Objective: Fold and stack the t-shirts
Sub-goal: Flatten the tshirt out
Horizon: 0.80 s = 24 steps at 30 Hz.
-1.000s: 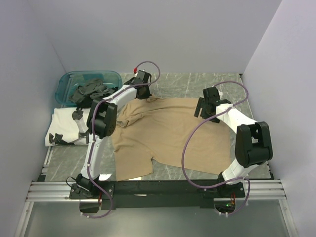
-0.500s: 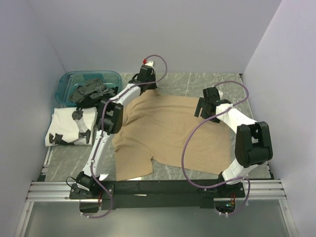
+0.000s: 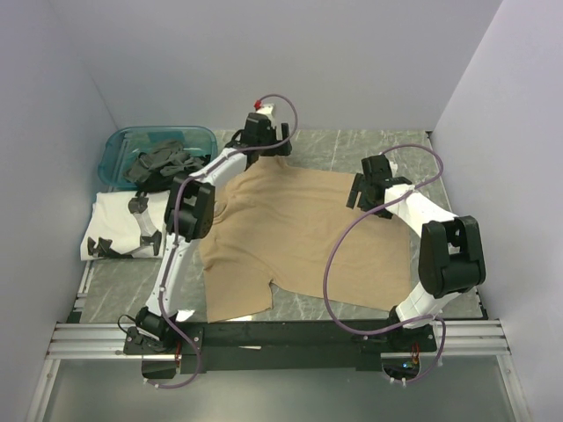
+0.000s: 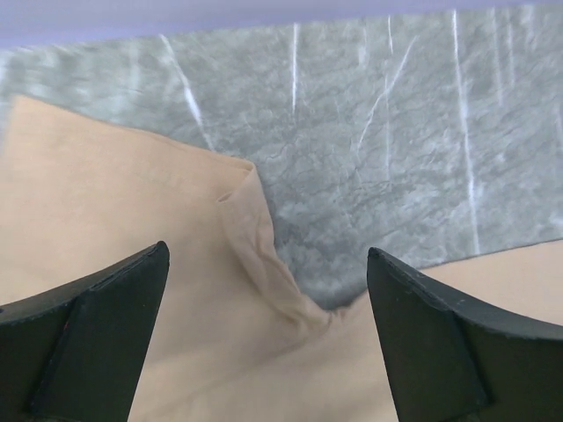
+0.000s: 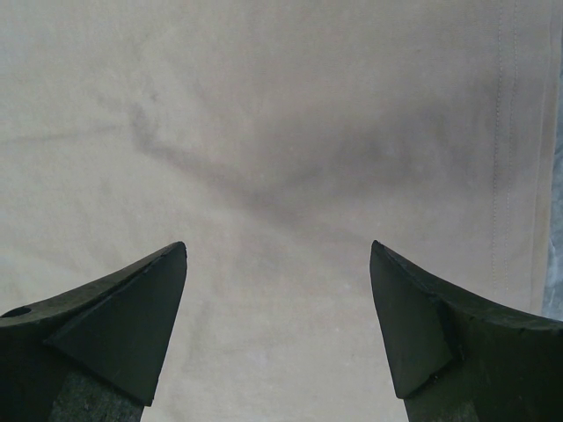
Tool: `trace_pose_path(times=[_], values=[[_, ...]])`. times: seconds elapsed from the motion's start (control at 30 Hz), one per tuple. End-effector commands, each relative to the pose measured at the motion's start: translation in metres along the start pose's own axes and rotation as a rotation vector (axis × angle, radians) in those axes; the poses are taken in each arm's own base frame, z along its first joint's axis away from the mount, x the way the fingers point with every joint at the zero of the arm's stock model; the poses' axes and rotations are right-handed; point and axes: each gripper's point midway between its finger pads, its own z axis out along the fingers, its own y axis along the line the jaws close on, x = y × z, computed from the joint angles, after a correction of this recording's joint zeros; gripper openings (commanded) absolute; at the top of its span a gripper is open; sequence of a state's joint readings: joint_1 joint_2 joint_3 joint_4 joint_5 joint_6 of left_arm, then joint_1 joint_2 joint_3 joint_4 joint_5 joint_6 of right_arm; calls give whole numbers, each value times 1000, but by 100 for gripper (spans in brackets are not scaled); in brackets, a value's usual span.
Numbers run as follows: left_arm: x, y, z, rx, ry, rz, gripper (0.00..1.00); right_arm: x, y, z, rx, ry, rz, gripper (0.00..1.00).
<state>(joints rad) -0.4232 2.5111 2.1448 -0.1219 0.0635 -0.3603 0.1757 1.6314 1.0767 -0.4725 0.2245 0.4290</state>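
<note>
grey marbled table (image 3: 352,145), closed in by pale walls (image 3: 264,61) on three sides. a tan t-shirt (image 3: 299,233) lies spread open across the middle of it, mostly flat, with one sleeve (image 3: 236,294) reaching toward the near edge on my left side. my left gripper (image 4: 266,255) hangs over the shirt's far left corner, close to the back wall. its dark fingers (image 4: 106,308) are spread wide with nothing between them, and below them a creased edge of the tan cloth meets bare marble. my right gripper (image 5: 277,251) sits over the far right part of the shirt. its fingers (image 5: 114,308) are also spread wide and empty, above smooth tan fabric with a stitched hem (image 5: 510,132) running down the right side. left of the tan shirt, apart from it, a white t-shirt (image 3: 114,220) with black print lies folded on the table. behind that, in the far left corner, a teal bin (image 3: 114,141) holds a heap of dark garments (image 3: 163,161).
</note>
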Motion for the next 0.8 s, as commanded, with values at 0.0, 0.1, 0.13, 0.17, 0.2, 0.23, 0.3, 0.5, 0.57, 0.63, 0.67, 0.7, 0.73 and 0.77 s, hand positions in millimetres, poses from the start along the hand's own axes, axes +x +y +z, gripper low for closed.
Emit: trace_pose_path(times=[0.0, 0.1, 0.13, 0.17, 0.2, 0.23, 0.3, 0.5, 0.57, 0.63, 0.67, 0.7, 0.73, 0.77], values=[[-77, -16, -56, -48, -128, -4, 100, -22, 1, -5, -4, -55, 45, 91], [-68, -8, -81, -102, -83, -43, 99, -21, -2, -4, -33, -52, 73, 91], [-61, -6, -86, -97, -66, -49, 99, -24, -7, -2, -46, -50, 96, 91], [-31, 2, -87, -106, -5, -56, 99, -24, -8, -1, -57, -43, 109, 91], [-24, 2, -91, -90, 12, -75, 99, -24, -8, 2, -75, -35, 123, 91], [-26, -2, -100, -72, 6, -83, 99, -23, -11, 6, -72, -27, 131, 91], [1, 9, -105, -108, 67, -131, 100, -26, -21, 13, -61, -13, 151, 91], [59, 34, -110, -178, 208, -203, 99, -39, -43, 37, 2, 19, 185, 91], [65, 43, -111, -206, 231, -212, 99, -37, -47, 48, 21, 46, 180, 91], [69, 50, -109, -222, 243, -225, 99, -37, -50, 58, 30, 69, 181, 91], [71, 53, -109, -227, 249, -230, 99, -35, -50, 62, 29, 84, 182, 91], [74, 59, -108, -239, 255, -238, 100, -34, -51, 69, 39, 104, 183, 91], [76, 62, -107, -244, 262, -240, 99, -34, -52, 73, 48, 115, 180, 91], [75, 64, -105, -246, 262, -239, 100, -31, -56, 75, 70, 133, 174, 91]])
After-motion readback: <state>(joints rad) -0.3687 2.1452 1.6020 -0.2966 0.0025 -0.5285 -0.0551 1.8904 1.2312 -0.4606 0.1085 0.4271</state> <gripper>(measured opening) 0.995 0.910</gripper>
